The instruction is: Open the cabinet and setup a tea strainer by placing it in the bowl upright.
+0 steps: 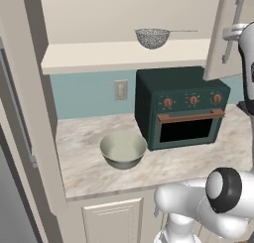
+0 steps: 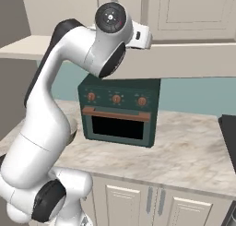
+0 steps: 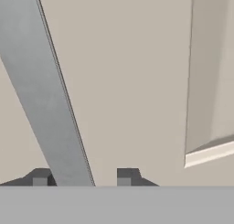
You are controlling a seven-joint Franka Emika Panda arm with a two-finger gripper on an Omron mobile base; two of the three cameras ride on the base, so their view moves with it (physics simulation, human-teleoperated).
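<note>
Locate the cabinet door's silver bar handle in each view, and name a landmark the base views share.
Left base view: bar handle, upper right, on the open door.
Right base view: not in it.
Hand view: bar handle, slanting down the left, between the jaws.
Shared landmark: green toaster oven.

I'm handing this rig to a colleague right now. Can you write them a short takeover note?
Gripper: jaws apart around the cabinet door's silver bar handle, not clamped.
Cabinet door: swung open.
Tea strainer: on the cabinet shelf, upright, handle pointing right.
Bowl: empty on the counter, left of the green oven.
Done: cabinet opened.
Left: clear the handle, pick up the strainer, set it upright in the bowl.
</note>
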